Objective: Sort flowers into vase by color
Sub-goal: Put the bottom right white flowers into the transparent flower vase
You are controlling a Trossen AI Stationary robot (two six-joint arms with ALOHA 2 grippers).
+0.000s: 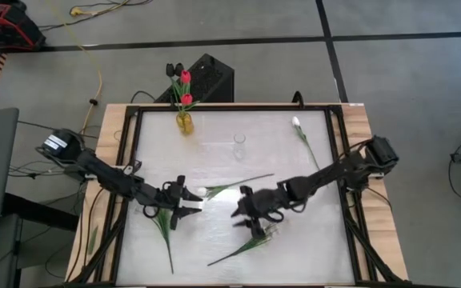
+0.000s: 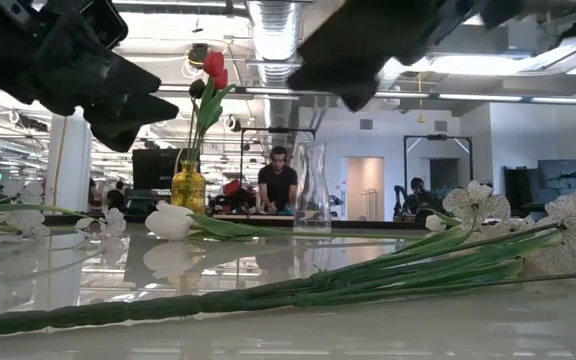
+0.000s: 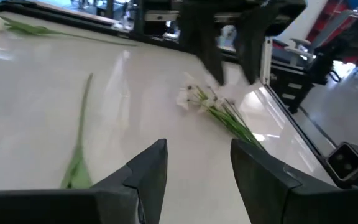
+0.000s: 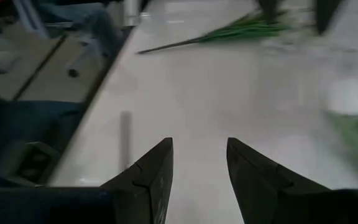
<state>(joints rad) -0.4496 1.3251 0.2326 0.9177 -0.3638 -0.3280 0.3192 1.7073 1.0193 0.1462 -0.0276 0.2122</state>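
While both my grippers hang empty, the left gripper (image 1: 189,203) gapes beside a white tulip (image 1: 202,192), ready. The right gripper (image 1: 242,210) spreads over a blossom sprig (image 1: 250,242).

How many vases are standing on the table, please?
2. The yellow vase stands near the far edge, holding red flowers. The clear glass vase stands empty, right of it toward the middle. No others are visible.
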